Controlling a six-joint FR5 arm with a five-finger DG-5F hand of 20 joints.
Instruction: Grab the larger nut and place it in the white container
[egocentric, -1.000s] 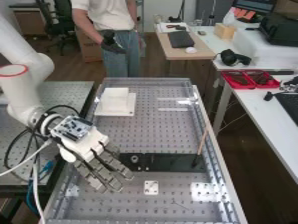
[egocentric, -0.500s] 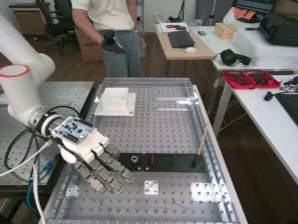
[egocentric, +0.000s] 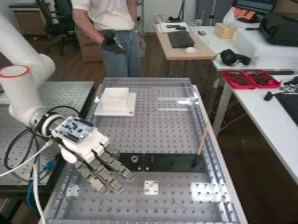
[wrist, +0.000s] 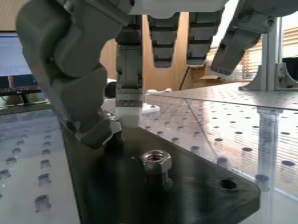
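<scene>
Above the near left part of the perforated counter (egocentric: 153, 135), the dark grey hand (egocentric: 85, 146) is positioned beside the left end of a black plate (egocentric: 174, 163). Three fingers (wrist: 129, 65) are extended; the thumb (wrist: 83, 107) is bent toward the index finger, which is bent down to meet it. A hex nut (wrist: 156, 159) is seated upright on the black plate, apart from the thumb. A second metal piece (wrist: 114, 122) is partly hidden at the thumb tip; contact with it cannot be confirmed, nor can it be determined which of the two is the larger nut. The white container (egocentric: 115, 99) is located at the far left of the counter, on a flat white base (egocentric: 125, 111). A circuit board (egocentric: 72, 129) is mounted on the back of the hand. One finger bears a small marking, too small to make out. A thin stick (egocentric: 202, 141) leans with its dark end at the right part of the black plate. A small white plate (egocentric: 151, 188) lies on the counter, near the black plate.
</scene>
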